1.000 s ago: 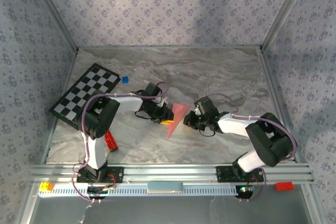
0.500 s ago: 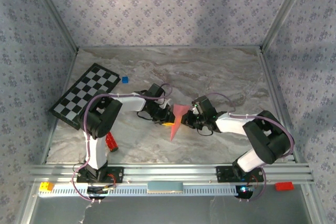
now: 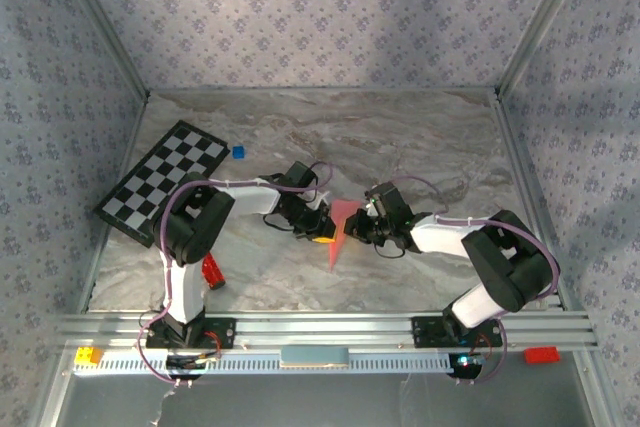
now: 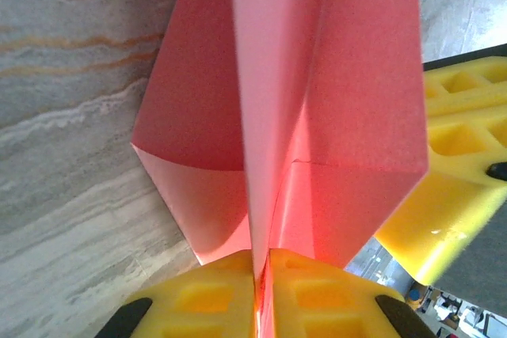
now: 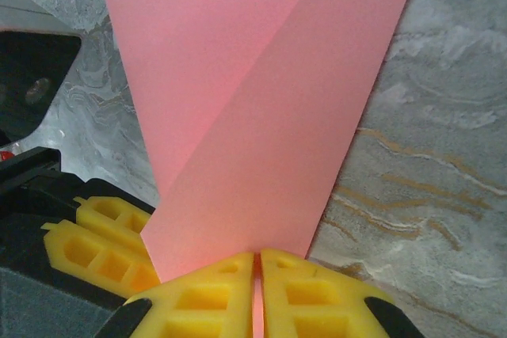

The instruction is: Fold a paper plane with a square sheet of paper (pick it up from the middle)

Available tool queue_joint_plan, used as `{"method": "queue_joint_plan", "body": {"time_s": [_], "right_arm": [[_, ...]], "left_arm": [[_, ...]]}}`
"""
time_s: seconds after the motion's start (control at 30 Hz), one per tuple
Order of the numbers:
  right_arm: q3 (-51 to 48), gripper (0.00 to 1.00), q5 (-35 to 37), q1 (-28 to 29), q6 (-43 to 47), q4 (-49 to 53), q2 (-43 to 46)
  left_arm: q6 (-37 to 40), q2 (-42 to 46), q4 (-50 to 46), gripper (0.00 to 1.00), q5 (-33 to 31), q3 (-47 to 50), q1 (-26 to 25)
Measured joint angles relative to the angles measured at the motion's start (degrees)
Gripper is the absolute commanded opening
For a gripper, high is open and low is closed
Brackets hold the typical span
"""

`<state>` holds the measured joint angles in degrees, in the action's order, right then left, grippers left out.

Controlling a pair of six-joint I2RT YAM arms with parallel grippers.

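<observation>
Top external view: nearest, on the left of the marbled grey table [image 3: 420, 147], a red glittery bar [image 3: 210, 270] lies beside the left arm. Farther in, at the table's middle, the narrow salmon-pink folded paper plane [image 3: 339, 231] points its sharp tip toward the near edge. The left gripper [image 3: 322, 228] has its yellow jaws pinched together on the plane's left side, and the right gripper [image 3: 358, 230] is likewise clamped on its right side. Far left lies a black-and-white checkerboard [image 3: 165, 179], with a tiny blue cube [image 3: 238, 152] just beside its far right corner.
</observation>
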<state>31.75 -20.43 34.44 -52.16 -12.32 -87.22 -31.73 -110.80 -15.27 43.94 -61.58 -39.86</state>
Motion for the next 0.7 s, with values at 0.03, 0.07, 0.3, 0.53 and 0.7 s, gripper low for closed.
{"method": "queue_joint_plan", "body": {"time_s": [0.03,0.07,0.3,0.53,0.7], "right_arm": [[0.0,0.11,-0.02,0.0,0.0,-0.04,0.0],[0.0,0.12,0.0,0.0,0.0,-0.11,0.0],[-0.7,0.18,0.09,-0.02,-0.59,-0.02,1.33],[-1.16,0.38,0.09,-0.83,-0.83,1.18,8.15],[-0.28,0.45,-1.01,-1.01,-0.79,1.31,8.37]], "left_arm": [[-0.04,0.0,0.0,0.07,-0.02,0.0,-0.04],[-0.07,0.0,-0.02,0.05,-0.07,0.0,-0.2],[-0.55,0.94,-0.9,0.0,-3.02,0.02,-0.44],[-1.31,7.04,-4.28,0.0,-12.39,-0.11,-0.44],[-1.36,8.07,-7.43,0.0,-17.57,-0.98,-0.44]]}}
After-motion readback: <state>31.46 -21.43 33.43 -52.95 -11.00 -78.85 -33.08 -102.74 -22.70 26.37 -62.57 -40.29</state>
